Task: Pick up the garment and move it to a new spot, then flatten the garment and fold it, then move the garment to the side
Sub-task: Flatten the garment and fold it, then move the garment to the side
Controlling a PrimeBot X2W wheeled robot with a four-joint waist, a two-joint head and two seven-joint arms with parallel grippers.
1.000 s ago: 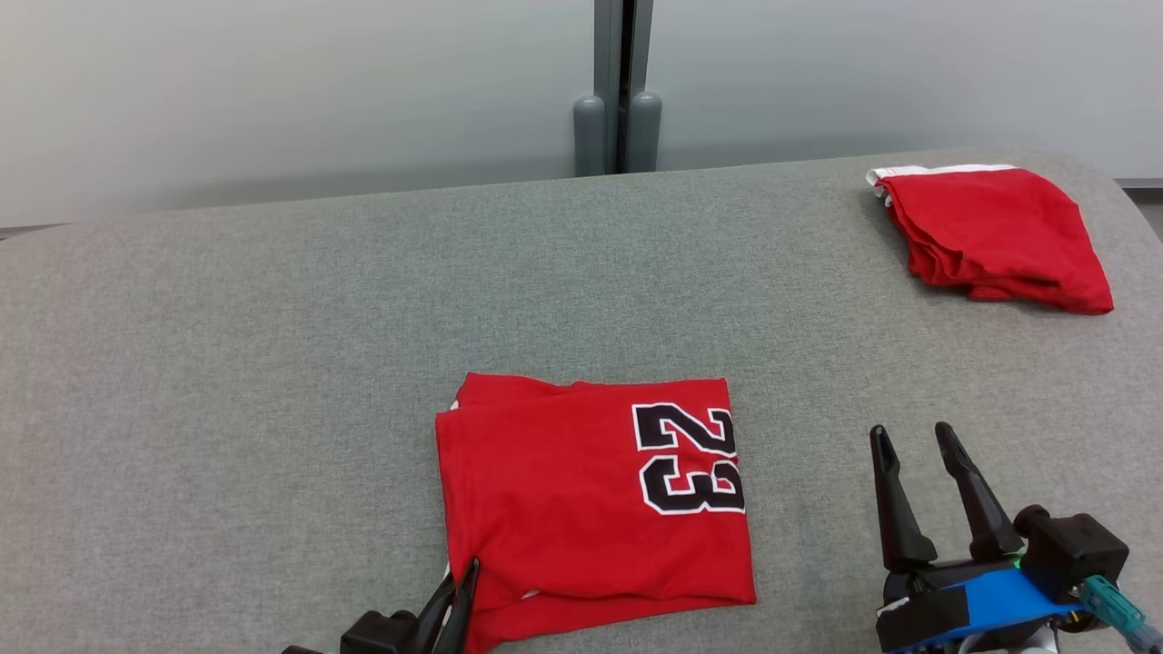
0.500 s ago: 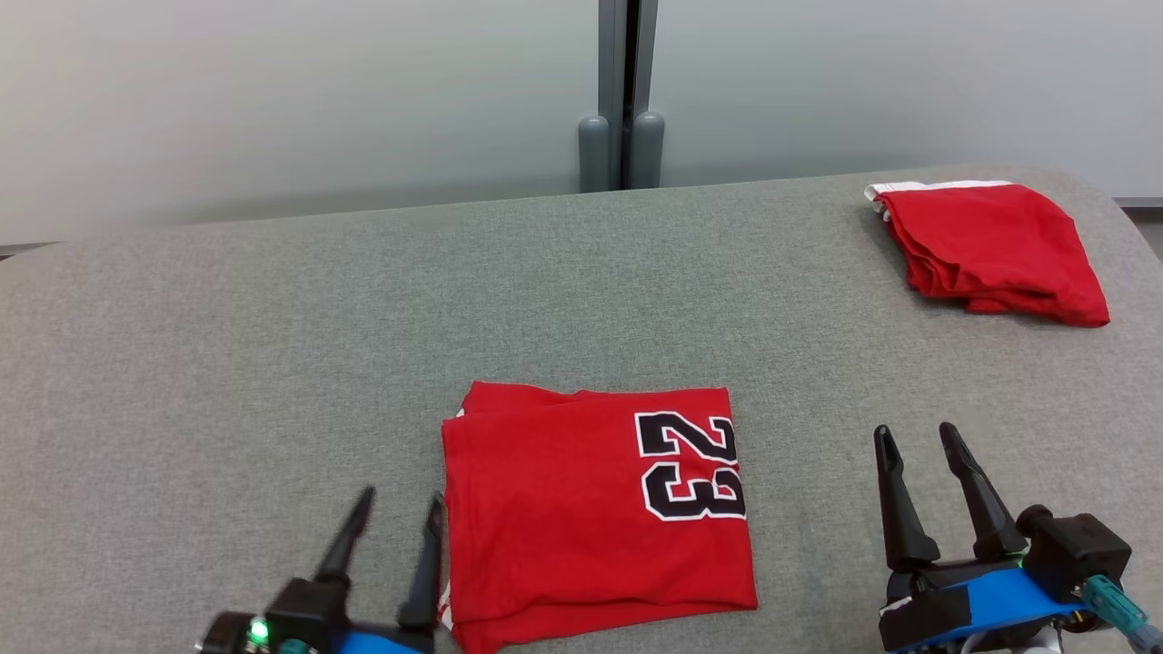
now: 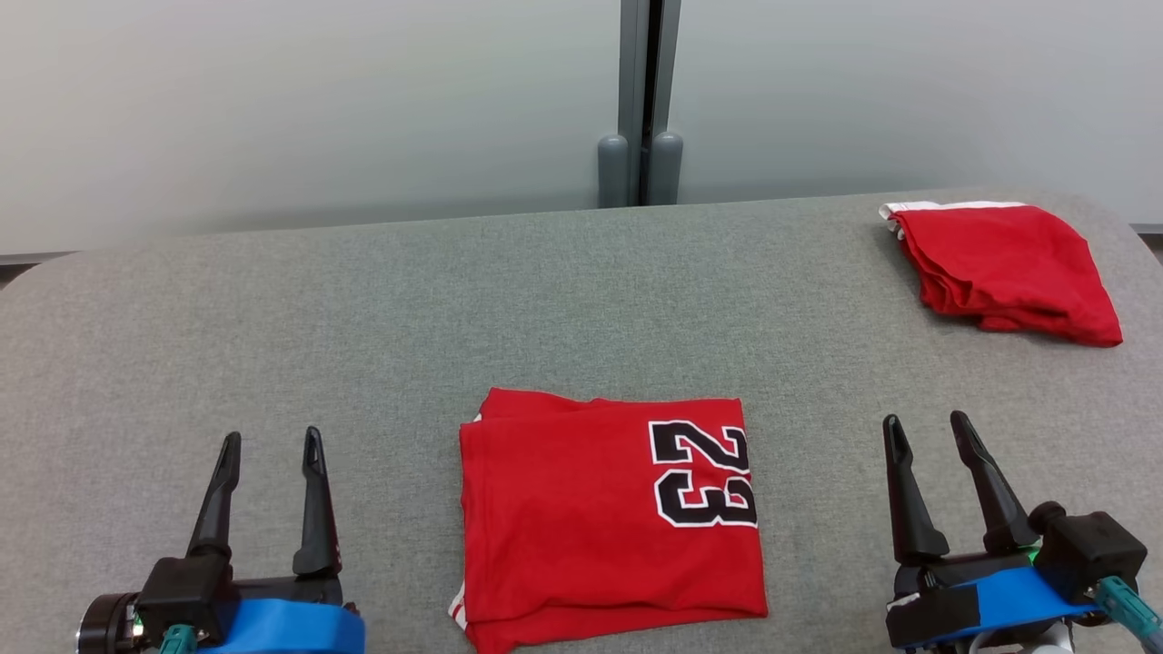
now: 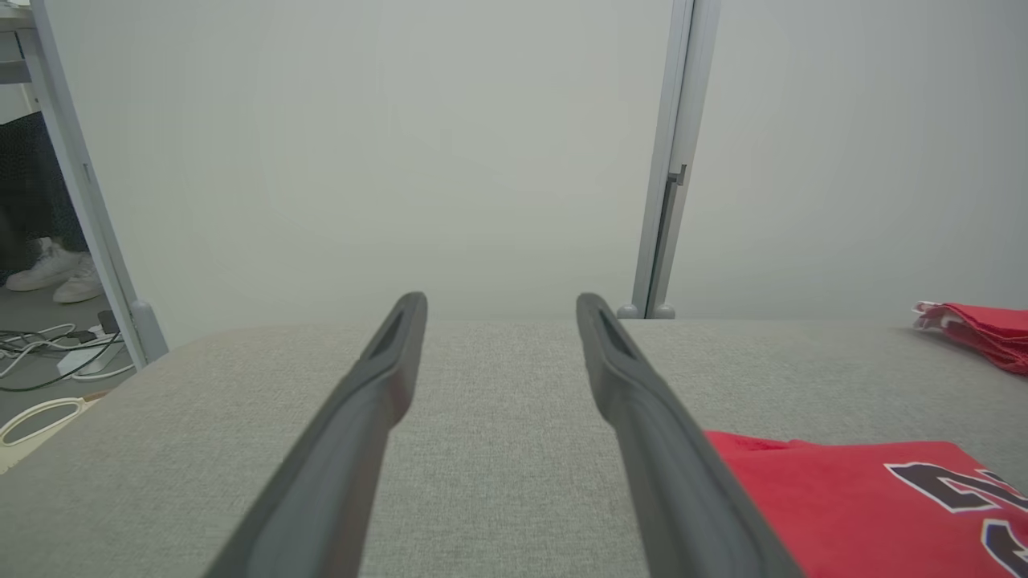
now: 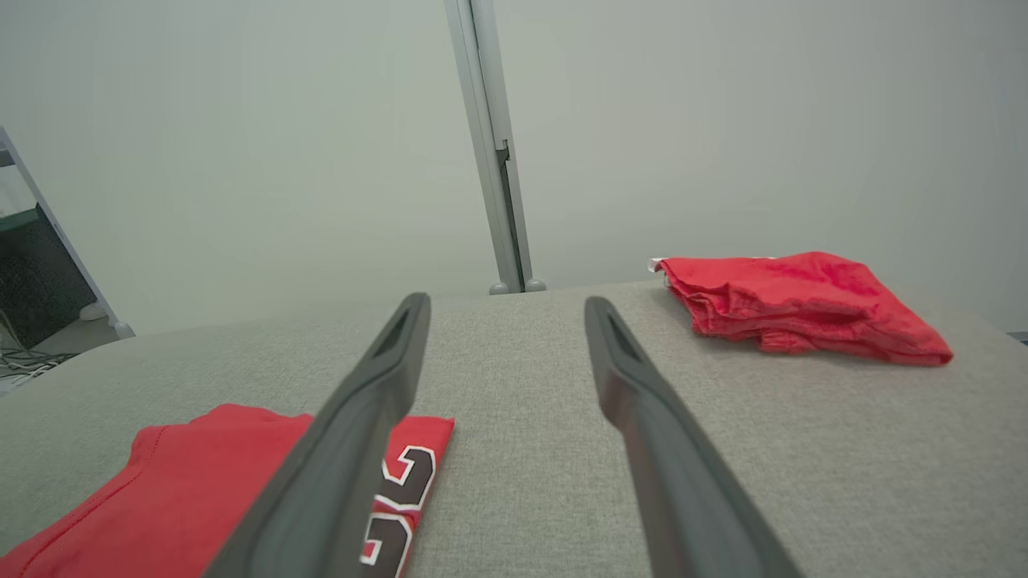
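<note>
Two arms parked nearest me, one on each side of the folded garment (image 3: pixel 609 518). Left gripper (image 3: pixel 273 436) is well off its left edge and right gripper (image 3: pixel 925 420) is off its right edge. Both have fingers spread fully, gripping nothing and clear of the cloth. My read: fold done, hands clear before the sideways move. Garment lies flat on the grey table (image 3: pixel 363 318), "23" by its right edge. Far beyond it to the right, a second red garment (image 3: pixel 1004 272), likely the side pile.
</note>
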